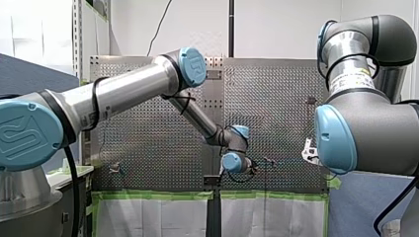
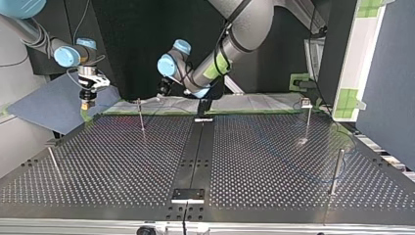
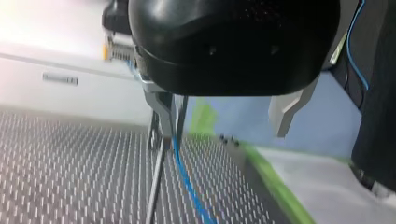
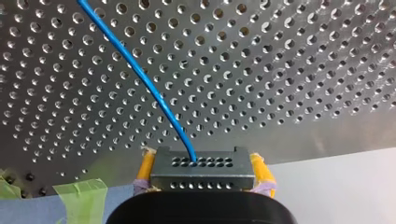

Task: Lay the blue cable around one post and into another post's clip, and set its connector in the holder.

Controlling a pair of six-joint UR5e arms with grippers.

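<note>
My right gripper [image 4: 203, 171] is clamped on the grey connector [image 4: 200, 161], with its yellow pads [image 4: 145, 169] pressed against the block's two sides. The blue cable [image 4: 149, 86] leaves the connector's holed face and runs out over the perforated table [image 2: 274, 161]. In the top view this gripper hangs in the air off the table's far edge, well to the left of the thin post [image 2: 141, 117] there. My left gripper [image 3: 223, 133] sits just beside that same post, at its right in the top view, with its metal fingers [image 3: 161, 109] spread wide and nothing pinched between them. One finger stands close against the post's top. The cable passes down just beside the post and that finger; I cannot tell whether they touch.
</note>
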